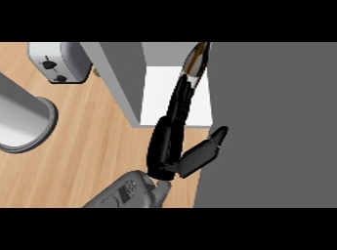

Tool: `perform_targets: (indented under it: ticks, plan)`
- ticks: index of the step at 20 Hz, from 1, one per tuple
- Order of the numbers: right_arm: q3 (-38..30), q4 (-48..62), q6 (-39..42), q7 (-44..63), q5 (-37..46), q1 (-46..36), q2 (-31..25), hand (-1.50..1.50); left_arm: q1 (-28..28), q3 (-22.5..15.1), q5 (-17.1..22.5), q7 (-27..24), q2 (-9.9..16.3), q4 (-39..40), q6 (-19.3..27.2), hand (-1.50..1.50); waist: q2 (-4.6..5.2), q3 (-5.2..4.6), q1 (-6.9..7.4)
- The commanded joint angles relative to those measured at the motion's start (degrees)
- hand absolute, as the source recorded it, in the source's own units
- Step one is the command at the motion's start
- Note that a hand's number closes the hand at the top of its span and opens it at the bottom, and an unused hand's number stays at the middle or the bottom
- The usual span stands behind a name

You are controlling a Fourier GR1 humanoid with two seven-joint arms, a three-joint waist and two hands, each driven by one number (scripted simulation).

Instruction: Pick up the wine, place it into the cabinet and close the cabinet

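No text, label, brand, number or sign can be read on anything in the head view. The toaster (59,62) shows only two dark knobs on its face, without markings that can be made out, and the wine bottle (194,63) shows no legible label.

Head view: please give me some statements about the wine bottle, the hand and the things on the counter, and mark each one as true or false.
1. The hand reaches into the open cabinet toward the wine bottle. True.
2. The wine bottle lies flat on the wooden counter beside the toaster. False: it is at the cabinet opening, at the fingertips.
3. A toaster stands on the counter, left of the cabinet. True.
4. Two hands are visible. False: only one hand shows.
5. A grey cylinder with a flared base stands at the view's left. True.
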Motion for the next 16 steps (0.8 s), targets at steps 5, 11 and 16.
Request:
perform_targets:
  ticks: [5,11,16]
  plan:
    - [2.7,-0.9,-2.2,1.2,3.4,-1.2,0.4,-1.5,13.9,-5.3,-2.8,1.8,2.7,-17.3,1.8,1.5,0.11,-0.09,-0.14]
    - [6.0,-3.2,-2.4,1.7,5.1,1.1,1.0,-1.5,24.2,-8.3,-2.8,0.0,14.1,-29.2,-5.6,1.5,0.11,-0.11,-0.15]
    - [8.1,-2.5,5.8,-1.5,-3.5,1.6,0.1,1.5,29.5,-6.4,-0.2,-1.9,20.5,-34.2,-10.8,1.5,0.21,-0.1,0.46]
